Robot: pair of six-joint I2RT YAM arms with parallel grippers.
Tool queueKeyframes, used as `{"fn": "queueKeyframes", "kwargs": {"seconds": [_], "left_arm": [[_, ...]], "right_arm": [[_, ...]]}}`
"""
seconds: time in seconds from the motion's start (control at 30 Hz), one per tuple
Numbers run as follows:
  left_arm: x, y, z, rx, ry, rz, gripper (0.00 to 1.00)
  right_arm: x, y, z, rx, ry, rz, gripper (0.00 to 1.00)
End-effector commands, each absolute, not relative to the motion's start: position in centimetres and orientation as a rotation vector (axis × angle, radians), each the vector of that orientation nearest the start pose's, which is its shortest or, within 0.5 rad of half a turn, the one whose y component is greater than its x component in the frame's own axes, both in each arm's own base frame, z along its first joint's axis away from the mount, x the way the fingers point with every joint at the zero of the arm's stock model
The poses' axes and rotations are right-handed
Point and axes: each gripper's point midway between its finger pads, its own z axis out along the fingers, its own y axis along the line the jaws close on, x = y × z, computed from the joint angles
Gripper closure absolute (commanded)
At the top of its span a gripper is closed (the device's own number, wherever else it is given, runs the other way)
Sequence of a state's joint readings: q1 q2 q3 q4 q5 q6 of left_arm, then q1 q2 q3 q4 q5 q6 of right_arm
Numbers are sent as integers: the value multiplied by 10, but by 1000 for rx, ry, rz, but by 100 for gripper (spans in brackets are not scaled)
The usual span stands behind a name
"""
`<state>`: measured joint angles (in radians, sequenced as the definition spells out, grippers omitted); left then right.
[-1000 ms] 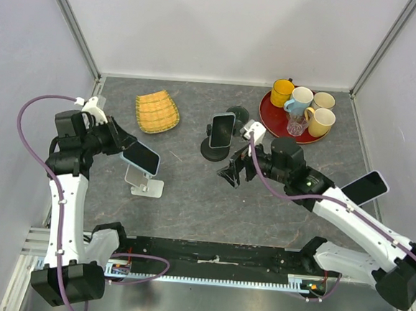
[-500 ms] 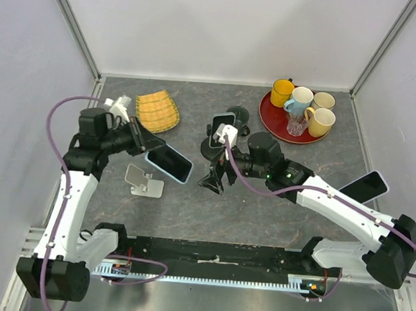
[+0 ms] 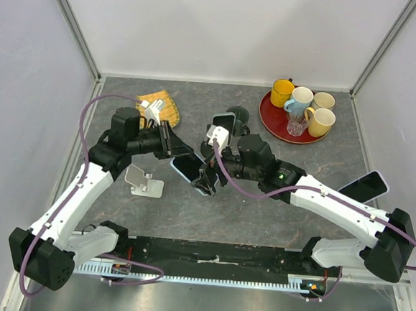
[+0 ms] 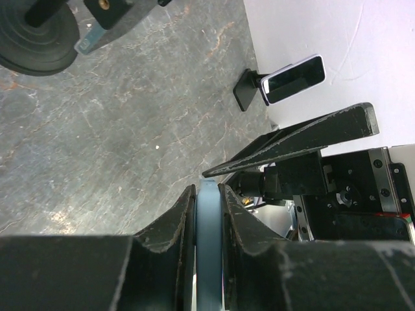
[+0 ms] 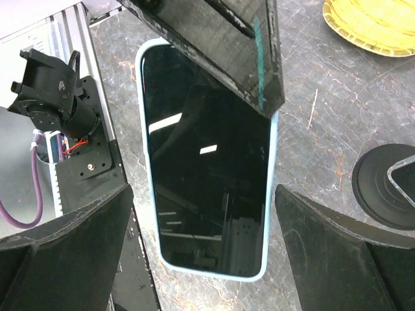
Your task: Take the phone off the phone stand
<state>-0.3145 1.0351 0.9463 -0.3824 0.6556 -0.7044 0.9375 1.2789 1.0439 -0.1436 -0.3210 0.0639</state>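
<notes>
Phone [image 3: 190, 170] is being held in the air, clear of the white stand [image 3: 144, 183], by the left gripper [image 4: 208, 192] clamped on one end, with the free end being offered between the right gripper's [image 5: 204, 253] wide-apart fingers, likely for handover.

White arms [image 3: 75, 198] — black joints [image 3: 127, 125], purple cables [image 3: 85, 121]

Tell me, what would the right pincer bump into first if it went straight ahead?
Most likely the light-blue phone that the left pincer grips. It sits right ahead, between the open fingers of the right pincer; how close is hard to judge.
</notes>
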Motion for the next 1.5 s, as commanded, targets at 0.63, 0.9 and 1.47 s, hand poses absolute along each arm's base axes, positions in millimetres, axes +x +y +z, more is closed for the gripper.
{"fn": "queueKeyframes", "kwargs": {"seconds": [0.63, 0.9, 1.47], "left_arm": [[245, -241, 291, 3, 2101, -1400, 98], [248, -236, 277, -39, 2154, -1341, 98], [280, -171, 306, 10, 1974, -768, 7]], "right_arm": [[205, 365, 229, -1038, 1810, 810, 6], [211, 356, 231, -1031, 1824, 704, 42], [214, 280, 154, -753, 2249, 592, 77]]}}
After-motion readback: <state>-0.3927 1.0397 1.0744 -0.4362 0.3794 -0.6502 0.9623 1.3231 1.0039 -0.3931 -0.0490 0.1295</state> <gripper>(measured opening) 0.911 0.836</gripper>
